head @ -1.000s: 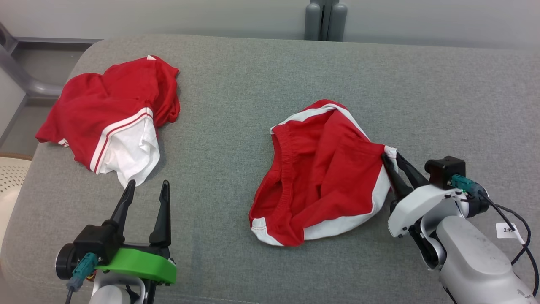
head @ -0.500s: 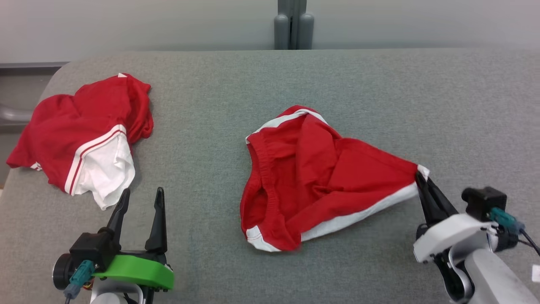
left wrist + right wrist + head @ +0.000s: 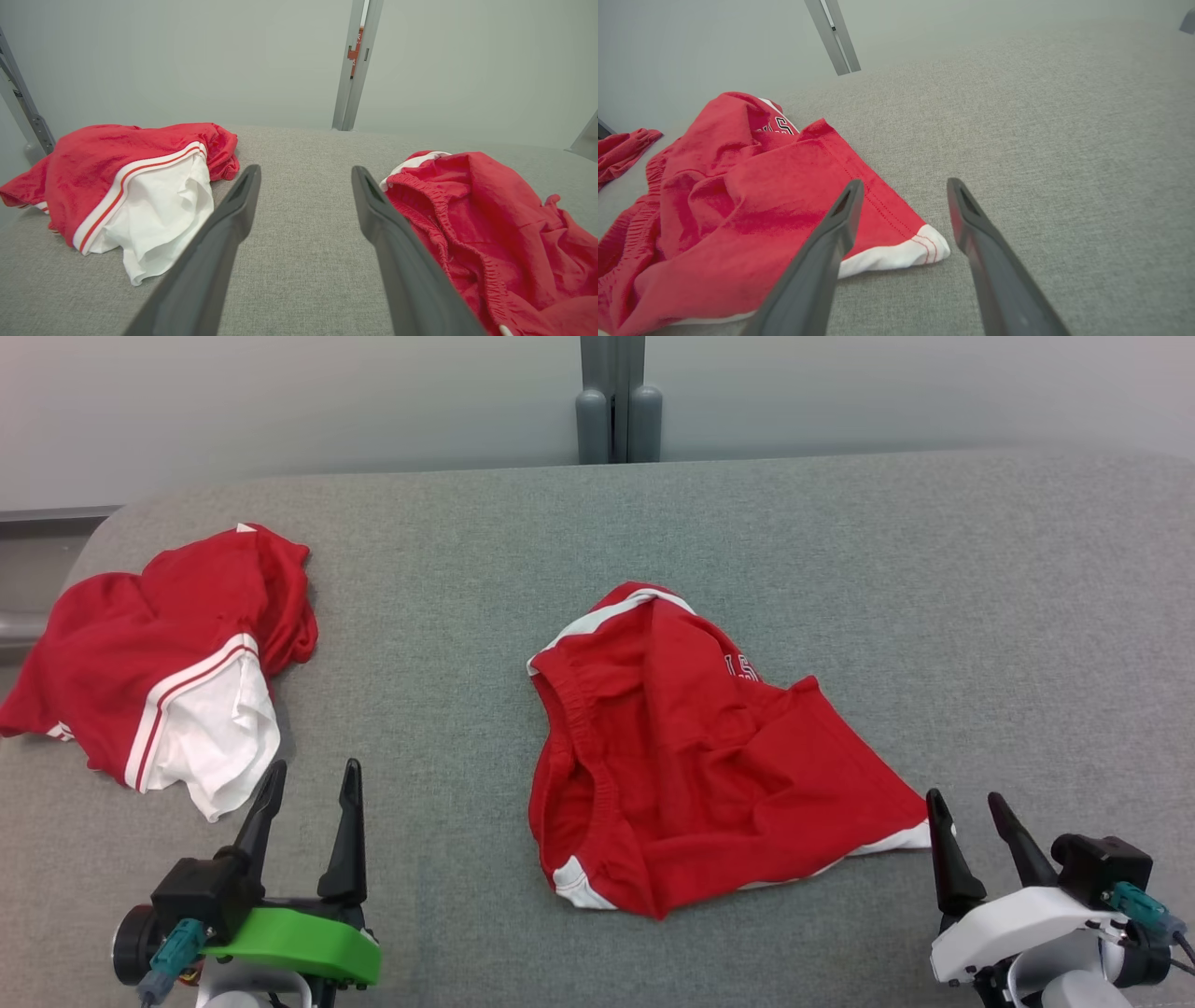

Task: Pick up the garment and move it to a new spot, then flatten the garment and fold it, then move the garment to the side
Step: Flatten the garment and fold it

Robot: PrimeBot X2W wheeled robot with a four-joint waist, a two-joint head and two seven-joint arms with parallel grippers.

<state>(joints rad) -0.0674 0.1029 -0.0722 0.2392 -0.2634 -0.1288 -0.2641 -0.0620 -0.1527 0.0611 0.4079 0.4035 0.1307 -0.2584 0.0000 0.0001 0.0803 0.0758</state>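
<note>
R gripper (image 3: 962,795) spread wide, tips just beside red shorts (image 3: 691,775) corner

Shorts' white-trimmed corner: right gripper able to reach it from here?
Probably yes. The right gripper is open, and the white-trimmed corner lies flat on the gray surface just ahead of it, nothing between.

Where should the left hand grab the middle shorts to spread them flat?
Probably the elastic waistband, on the left edge of the shorts. Come in from the left: that gathered edge faces the open left hand and lies puckered up, giving a fold to pinch.
</note>
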